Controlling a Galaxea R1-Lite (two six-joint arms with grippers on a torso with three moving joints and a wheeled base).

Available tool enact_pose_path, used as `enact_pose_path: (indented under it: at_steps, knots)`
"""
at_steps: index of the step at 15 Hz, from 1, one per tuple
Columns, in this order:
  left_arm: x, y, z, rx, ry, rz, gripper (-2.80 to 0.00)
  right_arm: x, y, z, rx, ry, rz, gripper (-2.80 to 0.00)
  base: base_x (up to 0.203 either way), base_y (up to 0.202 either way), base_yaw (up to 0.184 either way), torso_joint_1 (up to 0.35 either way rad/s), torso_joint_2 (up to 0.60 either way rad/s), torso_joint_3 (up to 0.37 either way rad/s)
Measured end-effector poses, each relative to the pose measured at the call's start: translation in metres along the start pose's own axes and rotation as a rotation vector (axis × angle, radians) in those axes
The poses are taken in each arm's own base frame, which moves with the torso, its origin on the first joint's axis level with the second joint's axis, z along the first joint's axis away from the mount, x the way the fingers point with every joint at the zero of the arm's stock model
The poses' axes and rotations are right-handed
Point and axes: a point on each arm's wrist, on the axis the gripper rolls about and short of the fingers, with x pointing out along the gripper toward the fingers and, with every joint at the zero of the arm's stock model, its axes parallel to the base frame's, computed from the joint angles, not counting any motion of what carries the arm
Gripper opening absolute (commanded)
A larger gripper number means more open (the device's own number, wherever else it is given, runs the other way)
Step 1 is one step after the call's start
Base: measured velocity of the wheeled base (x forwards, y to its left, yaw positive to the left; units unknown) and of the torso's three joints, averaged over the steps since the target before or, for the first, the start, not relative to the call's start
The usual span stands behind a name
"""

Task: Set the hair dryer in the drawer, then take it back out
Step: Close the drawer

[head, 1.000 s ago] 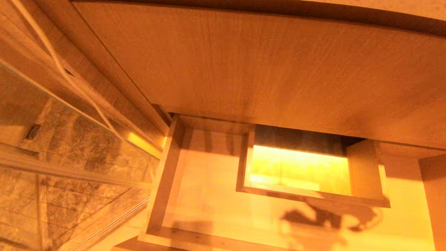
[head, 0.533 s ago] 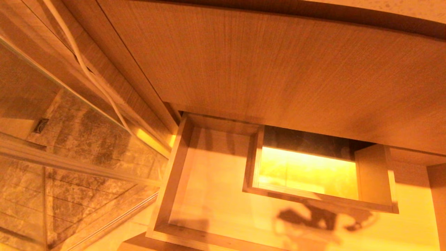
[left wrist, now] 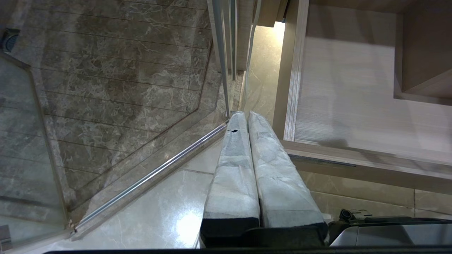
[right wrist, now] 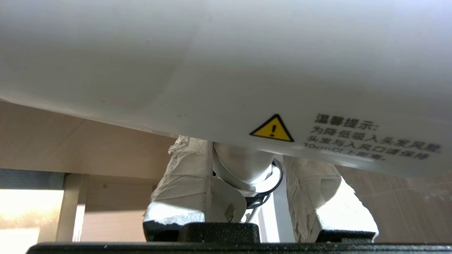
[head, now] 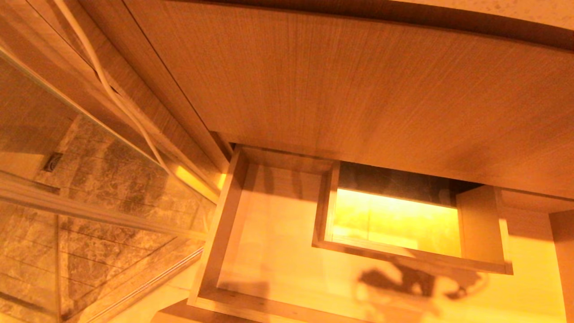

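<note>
A: Drawer [head: 269, 251] stood pulled out in the head view, below the taller wood panel [head: 358, 89]. Its boxed cutout [head: 397, 220] sat toward the back edge, glowing with light from beneath. A shadow [head: 417, 280] lay on the drawer floor near the front edge, shaped perhaps like the arm and its load, though I could not be sure. No arm showed in that view.

B: And the left wrist view?

A: The left gripper [left wrist: 245, 116] hung over the marble floor [left wrist: 106, 88], just outside the drawer's front left corner, its two wrapped fingers [left wrist: 233, 165] pressed together with nothing between them. A glass partition rail [left wrist: 152, 176] ran beside it.

B: Where was the hair dryer?

A: In the right wrist view. The right gripper [right wrist: 247, 165] was clamped on the hair dryer [right wrist: 226, 70] at its handle, one padded finger on each side, the white body filling the picture with a yellow warning triangle [right wrist: 272, 128] beside printed text. The drawer's wood showed behind it.
</note>
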Motion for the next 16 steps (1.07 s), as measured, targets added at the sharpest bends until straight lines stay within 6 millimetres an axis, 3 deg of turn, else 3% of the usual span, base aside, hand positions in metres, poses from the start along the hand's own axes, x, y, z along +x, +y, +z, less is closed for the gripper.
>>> enact_pose_path:
  at_steps: [5,13,16]
  knots:
    - [0.0000,0.0000,0.0000,0.000,0.000,0.000,-2.80,0.0009,0.0006,-0.0011,0.003,0.005,0.004,-2.80,0.000,0.000,0.000,0.000,0.00,0.000]
    - [0.0000,0.0000,0.0001,0.001,-0.001,0.000,-2.80,0.0020,0.0017,-0.0030,-0.001,0.013,0.010,-2.80,-0.001,0.007,-0.166,0.003,0.00,0.003]
    - [0.0000,0.0000,0.0000,0.000,0.000,0.000,-2.80,0.0010,0.0016,-0.0028,-0.001,0.010,0.009,-2.80,-0.001,0.000,-0.027,-0.001,0.00,0.001]
